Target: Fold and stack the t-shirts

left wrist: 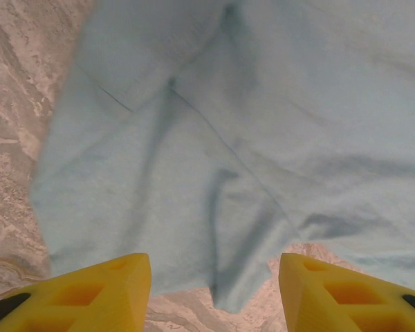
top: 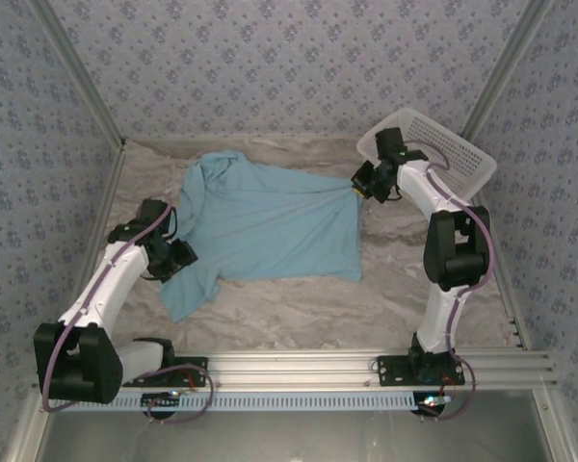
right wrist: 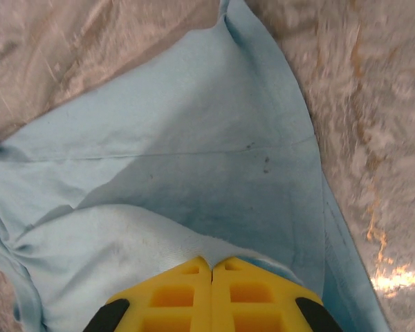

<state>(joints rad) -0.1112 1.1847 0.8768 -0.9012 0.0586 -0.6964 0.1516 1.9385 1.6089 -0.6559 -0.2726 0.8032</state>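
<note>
Light blue cloth is covering most of the middle of the counter [top: 299, 308]: a single t-shirt [top: 270, 226] is lying spread out, plain side up, with a few soft wrinkles running through it.

The right claw [top: 361, 183] is pinching one corner of the shirt's bottom edge. Its wrist view shows the yellow fingers [right wrist: 173, 290] pressed together with a fold of cloth coming up between them. From that claw the whole shirt is stretching away to its left, and a white mesh basket [top: 462, 149] is sitting just behind it on the other side.

The left claw [top: 178, 258] is hovering about half open over the opposite end, holding nothing. In its own view the two yellow fingers [left wrist: 90, 290] are standing apart, with the sleeve and side seam spreading ahead of them and a point of cloth lying just below the gap. Bare counter is showing to the left of this claw.

So the shirt's long axis is running across from one claw to the other, bottom edge at the right claw, sleeves and collar at the left. The near sleeve is closest to the left claw. I am guessing it is the one to come down and grip next, so the two can lift or pull the shirt flat before any fold.
</note>
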